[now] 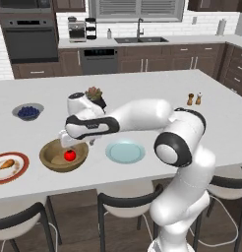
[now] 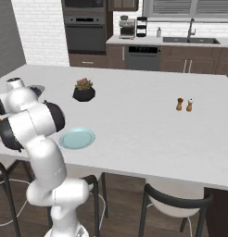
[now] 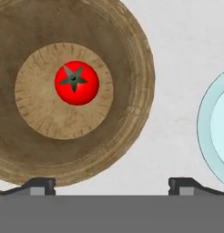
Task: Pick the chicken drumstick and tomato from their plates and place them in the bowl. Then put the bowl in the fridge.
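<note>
Leftmost on the desk, the chicken drumstick lies on the white plate with the red-orange rim, at the near edge. Next along sits the wooden bowl with the tomato resting in its centre, stem up. Above the bowl's rim hang the fingers, spread wide and pinching nothing; both dark tips frame the bowl's edge in the hand view. Beside the bowl to the right lies the pale blue-teal plate, bare. Farther back stand a grey bowl of blueberries and a black plant pot.
</note>
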Robot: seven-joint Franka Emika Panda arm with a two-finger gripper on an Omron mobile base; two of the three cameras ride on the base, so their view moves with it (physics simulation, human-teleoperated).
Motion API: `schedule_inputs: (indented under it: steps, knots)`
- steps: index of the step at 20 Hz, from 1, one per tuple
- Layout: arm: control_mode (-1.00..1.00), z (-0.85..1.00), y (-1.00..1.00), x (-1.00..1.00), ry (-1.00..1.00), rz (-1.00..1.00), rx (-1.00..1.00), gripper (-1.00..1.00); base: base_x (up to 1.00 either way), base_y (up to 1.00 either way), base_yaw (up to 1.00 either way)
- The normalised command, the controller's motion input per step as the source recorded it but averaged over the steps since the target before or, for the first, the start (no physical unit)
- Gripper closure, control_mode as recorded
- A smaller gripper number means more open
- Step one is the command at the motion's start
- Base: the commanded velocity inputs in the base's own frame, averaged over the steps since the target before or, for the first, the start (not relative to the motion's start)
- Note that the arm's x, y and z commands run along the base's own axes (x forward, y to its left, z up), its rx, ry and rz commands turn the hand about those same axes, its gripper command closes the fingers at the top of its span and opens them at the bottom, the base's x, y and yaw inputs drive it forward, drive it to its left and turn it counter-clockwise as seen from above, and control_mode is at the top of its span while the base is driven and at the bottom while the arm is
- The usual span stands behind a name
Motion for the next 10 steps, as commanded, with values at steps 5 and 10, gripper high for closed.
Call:
schedule_inputs:
  steps: [5, 10]
  knots:
    - [-1.00, 0.03, -0.96, -0.69, 0.00, -0.01, 0.01, -1.00, 0.00, 0.00, 0.00]
    - [-1.00, 0.09, -0.92, -0.41, 0.02, 0.00, 0.07, -1.00, 0.00, 0.00, 0.00]
